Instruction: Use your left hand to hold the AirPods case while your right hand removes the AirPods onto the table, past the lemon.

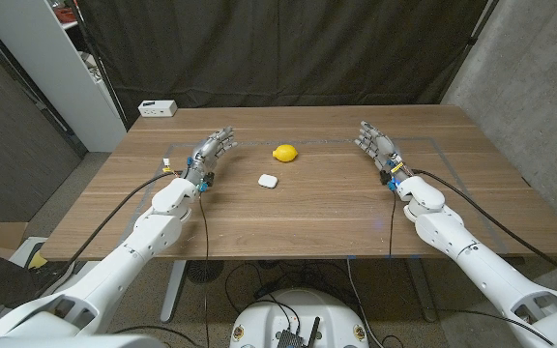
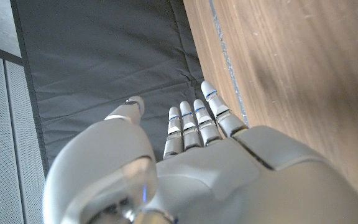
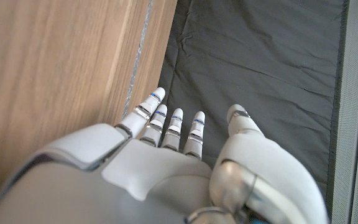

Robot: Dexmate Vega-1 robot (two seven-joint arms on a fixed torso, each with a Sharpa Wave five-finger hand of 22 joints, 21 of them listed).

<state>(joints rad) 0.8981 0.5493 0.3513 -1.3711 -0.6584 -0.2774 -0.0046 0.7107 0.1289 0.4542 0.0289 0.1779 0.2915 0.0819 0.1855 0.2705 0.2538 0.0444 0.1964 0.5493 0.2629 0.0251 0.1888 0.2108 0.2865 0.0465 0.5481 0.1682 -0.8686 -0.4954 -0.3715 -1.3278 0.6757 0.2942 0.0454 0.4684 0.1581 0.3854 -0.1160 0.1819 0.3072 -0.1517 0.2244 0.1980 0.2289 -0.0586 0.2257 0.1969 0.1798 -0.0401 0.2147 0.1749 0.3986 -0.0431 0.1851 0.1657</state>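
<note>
On the counter (image 1: 298, 217) I count one lemon (image 1: 284, 153) and one AirPods case (image 1: 267, 180), closed, just this side of the lemon. My left hand (image 1: 208, 154) is nearer it; the case lies inboard, slightly toward me. My right hand (image 1: 379, 148) waits farther off. Both hands are spread, holding nothing.

Both arms reach in over the table's near edge, the left hand (image 1: 210, 153) toward its left side and the right hand (image 1: 377, 145) toward its right, each empty with fingers extended.
</note>
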